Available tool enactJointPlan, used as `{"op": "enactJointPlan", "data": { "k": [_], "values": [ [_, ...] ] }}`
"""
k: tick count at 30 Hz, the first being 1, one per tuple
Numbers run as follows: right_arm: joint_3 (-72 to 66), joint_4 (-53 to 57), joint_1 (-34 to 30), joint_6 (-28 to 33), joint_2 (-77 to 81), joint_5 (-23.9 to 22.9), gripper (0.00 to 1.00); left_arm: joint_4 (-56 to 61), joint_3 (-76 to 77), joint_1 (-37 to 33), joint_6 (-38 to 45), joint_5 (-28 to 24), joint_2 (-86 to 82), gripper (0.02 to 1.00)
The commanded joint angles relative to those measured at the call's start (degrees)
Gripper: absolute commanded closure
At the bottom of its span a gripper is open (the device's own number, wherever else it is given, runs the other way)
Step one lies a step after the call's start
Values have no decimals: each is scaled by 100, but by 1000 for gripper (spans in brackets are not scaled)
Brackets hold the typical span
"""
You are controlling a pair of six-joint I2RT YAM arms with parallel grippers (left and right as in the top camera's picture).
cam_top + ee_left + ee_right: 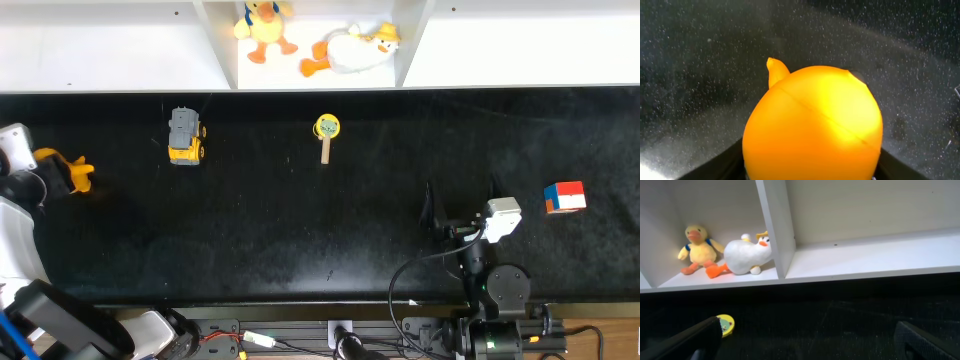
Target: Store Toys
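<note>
— Where's the left gripper point(50, 178)?
— Near the left edge of the black table point(300, 230), clamped on a rounded orange toy point(812, 125) with a small pointed tip.
— And the right gripper point(437, 208)?
— Low over the table's right side, facing the white shelf point(777, 230), fingers spread wide apart and holding nothing.
— What's lying on the table?
— A grey-and-yellow toy truck point(185, 135), a round yellow toy on a stick point(327, 135) near the middle, and a red, white and blue cube point(564, 197) far right.
— On the shelf?
— A yellow duck plush point(697, 250) beside a white duck plush point(745, 256), both in the middle compartment.
</note>
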State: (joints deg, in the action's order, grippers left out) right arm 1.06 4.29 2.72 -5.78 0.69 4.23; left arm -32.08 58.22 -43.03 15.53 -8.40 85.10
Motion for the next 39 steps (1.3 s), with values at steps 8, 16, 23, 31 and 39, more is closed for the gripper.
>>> {"op": "enactJointPlan", "data": {
  "k": [8, 16, 23, 31, 39],
  "values": [
    [-81, -20, 26, -24, -44, -26, 5, 76, 297, -31, -275, -393, -380, 590],
    [-81, -22, 26, -24, -44, -26, 7, 267, 734, 334, -846, -916, -697, 599],
    [-81, -22, 26, -24, -44, -26, 5, 1056, 754, 1349, -1152, -450, -686, 564],
    [-81, -20, 26, -26, -44, -26, 7, 1517, 754, 2033, -1720, 540, -339, 555],
    [-81, -20, 26, -24, -44, -26, 5, 2072, 782, 2022, -1797, 575, 122, 564]
  ]
}}
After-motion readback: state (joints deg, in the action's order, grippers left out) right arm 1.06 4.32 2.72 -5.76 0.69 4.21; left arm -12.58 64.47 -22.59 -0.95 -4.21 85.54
